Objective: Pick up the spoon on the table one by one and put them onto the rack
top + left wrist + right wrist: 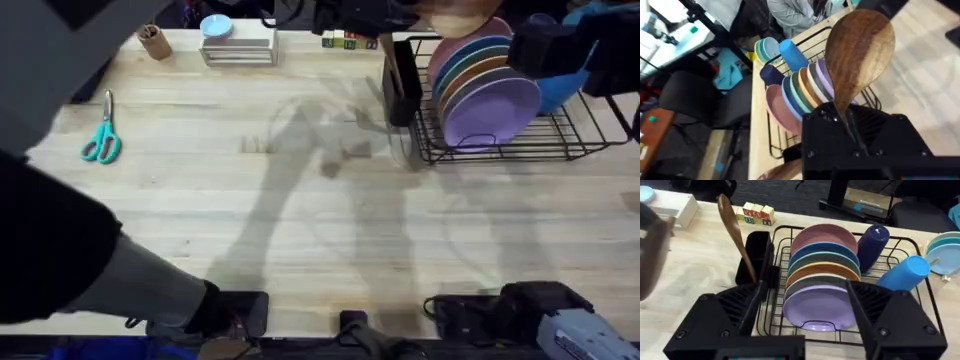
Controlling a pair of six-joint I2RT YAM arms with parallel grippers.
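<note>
Left wrist view: the left gripper [850,125] pinches the spoon [857,55] by its handle, bowl raised over the rack [812,37]. The right gripper [805,315] hangs spread before the plates [822,285]. The pale table [300,220] carries scissors [102,135] and a white stand [238,48].

Black wire dish rack [560,140] stands at the far right of the pale wooden plank tabletop [300,220]. A row of upright plates [485,95], pink through blue and orange to purple, fills it. A black rectangular utensil caddy [398,85] is attached to its left side. Teal-handled scissors [102,130] lie flat near the left edge. A small white stepped stand [238,48] sits at the far edge, a light blue round item [215,25] on top.
</note>
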